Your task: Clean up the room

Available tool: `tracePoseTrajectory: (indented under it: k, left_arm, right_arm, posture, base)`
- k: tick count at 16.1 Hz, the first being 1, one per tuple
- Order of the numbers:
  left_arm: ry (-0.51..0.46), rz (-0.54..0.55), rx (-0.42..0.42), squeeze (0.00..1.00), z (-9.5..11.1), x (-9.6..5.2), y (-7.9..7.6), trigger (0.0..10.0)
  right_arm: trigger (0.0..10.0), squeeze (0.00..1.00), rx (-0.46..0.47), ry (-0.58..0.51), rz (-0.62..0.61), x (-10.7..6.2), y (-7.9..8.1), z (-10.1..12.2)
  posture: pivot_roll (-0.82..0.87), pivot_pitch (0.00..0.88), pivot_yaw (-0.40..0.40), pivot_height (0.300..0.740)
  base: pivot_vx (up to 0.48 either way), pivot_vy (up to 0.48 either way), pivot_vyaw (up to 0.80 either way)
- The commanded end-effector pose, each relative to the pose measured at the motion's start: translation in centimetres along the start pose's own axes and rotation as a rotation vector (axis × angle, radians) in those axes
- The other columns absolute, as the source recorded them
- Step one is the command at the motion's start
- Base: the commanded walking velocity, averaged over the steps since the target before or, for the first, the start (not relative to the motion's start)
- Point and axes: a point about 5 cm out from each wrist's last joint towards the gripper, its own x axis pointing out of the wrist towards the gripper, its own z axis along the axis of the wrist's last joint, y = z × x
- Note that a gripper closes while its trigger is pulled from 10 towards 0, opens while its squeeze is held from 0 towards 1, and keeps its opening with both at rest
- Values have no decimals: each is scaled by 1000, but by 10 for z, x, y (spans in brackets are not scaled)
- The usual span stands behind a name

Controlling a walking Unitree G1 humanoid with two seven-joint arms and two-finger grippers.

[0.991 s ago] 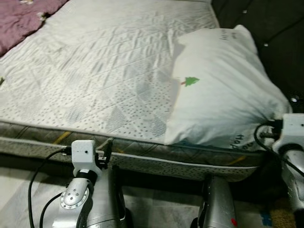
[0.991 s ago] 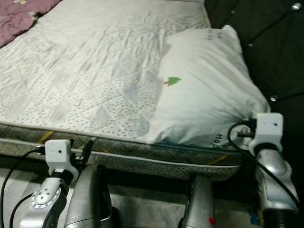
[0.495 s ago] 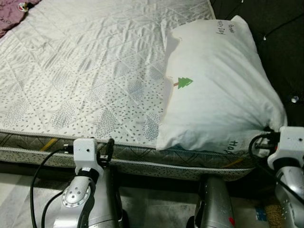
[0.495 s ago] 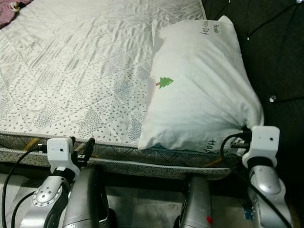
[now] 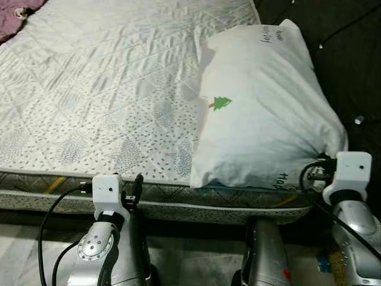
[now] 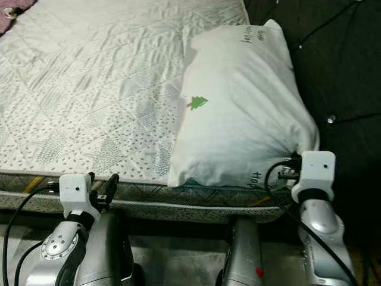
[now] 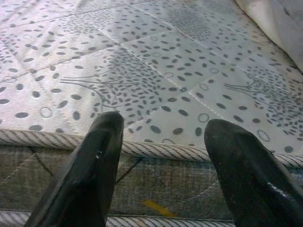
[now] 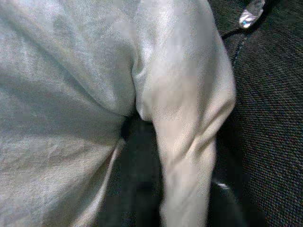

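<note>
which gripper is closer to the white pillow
Right. The right gripper is pinching the pillow at its near corner; the left gripper sits open at the mattress edge, well aside.

The mattress (image 5: 107, 89) is white with a stitched diamond pattern and lots of little grey dots that make tree shapes. Its side (image 7: 142, 189) is grey with a pale striped cord along the edge and a small yellow mark. The pillow (image 5: 262, 113) is plain white with one tiny green tree with a red trunk (image 5: 221, 103) on it, and some dark letters near its ends. The headboard (image 6: 333, 71) is black cloth with shiny silver buttons. A bit of purple blanket (image 5: 18, 7) shows at the far corner. The robot's arms are silver, with white boxes and black fingers (image 7: 90, 165).
</note>
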Motion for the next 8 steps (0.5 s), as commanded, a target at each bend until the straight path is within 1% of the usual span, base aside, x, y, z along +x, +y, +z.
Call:
tracePoseTrajectory:
  k: [1, 2, 3, 6, 8]
  left_arm:
    - [5, 5, 5, 0, -2, -2, 0, 10000]
    - [7, 5, 3, 0, -2, -2, 0, 10000]
    - [9, -5, -1, 0, -2, -1, 0, 10000]
    - [-1, -5, 5, 0, 1, 3, 1, 10000]
    - [-3, -2, 12, 0, 2, 5, 2, 10000]
  right_arm:
    - [10000, 1000, 0, -11, 4, 1, 4, 3]
    - [10000, 1000, 11, -18, 6, 2, 9, 4]
    - [10000, 1000, 42, -48, -2, 5, 16, 11]
    - [10000, 1000, 31, -124, 13, 7, 26, 28]
    - [10000, 1000, 6, -151, 5, 6, 23, 35]
  posture:
    - [-26, 113, -26, 484]
    - [-27, 109, -23, 484]
    - [-24, 108, -23, 484]
    - [-33, 103, -18, 484]
    - [-37, 104, -20, 484]
  base:
    - [0, 0, 0]
    - [0, 0, 0]
    - [0, 0, 0]
    - [0, 0, 0]
    - [0, 0, 0]
